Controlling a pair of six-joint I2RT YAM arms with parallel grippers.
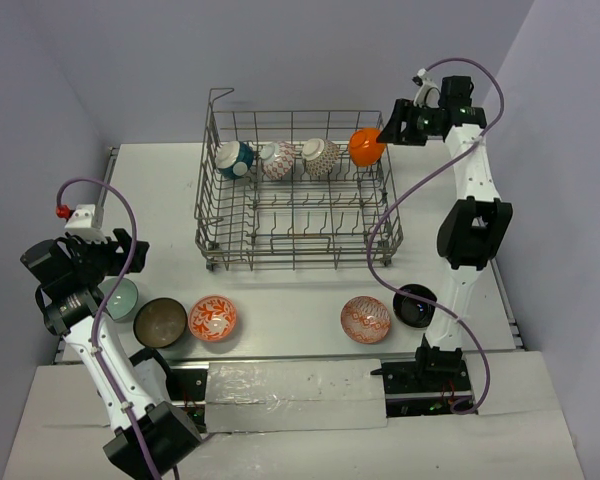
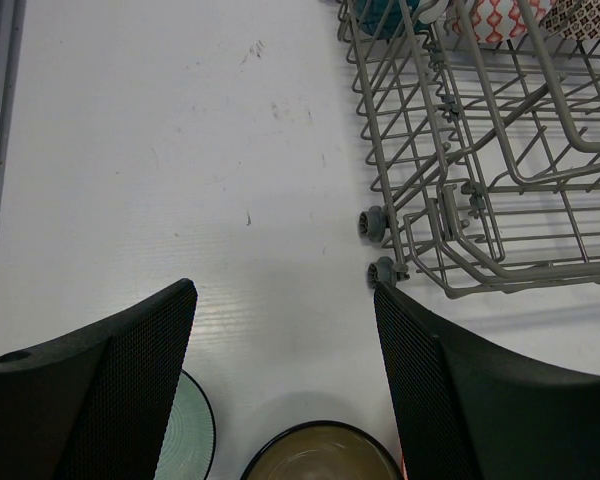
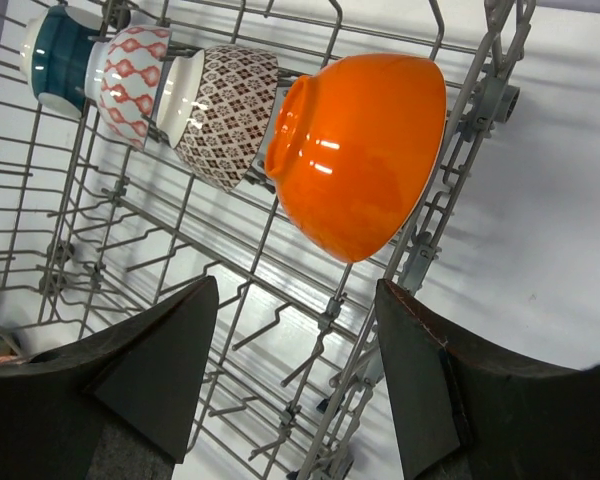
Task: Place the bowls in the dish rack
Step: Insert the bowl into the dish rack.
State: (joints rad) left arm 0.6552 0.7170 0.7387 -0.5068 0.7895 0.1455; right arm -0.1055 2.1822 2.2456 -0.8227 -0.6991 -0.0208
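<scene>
Orange bowl [image 1: 365, 147] is sitting on edge at right end of dish rack [image 1: 298, 255] back row, next to brown-patterned bowl [image 1: 320, 156], red-diamond bowl [image 1: 278, 159] and teal bowl [image 1: 234, 159]. Your right gripper [image 1: 384, 133] is hovering just beside it, jaws standing wide, gripping nothing. Your left gripper [image 2: 284, 292] is hanging wide and empty by pale green bowl [image 1: 122, 297]. Brown bowl [image 1: 160, 321], orange-patterned bowl [image 1: 212, 318], red-patterned bowl [image 1: 366, 319] and black bowl [image 1: 416, 305] are lying on table [image 1: 280, 290]

Orange bowl [image 3: 365, 150]: glossy glazed ceramic; dish rack [image 1: 295, 215]: grey metal wire; table [image 2: 180, 180]: matt, smooth white.
</scene>
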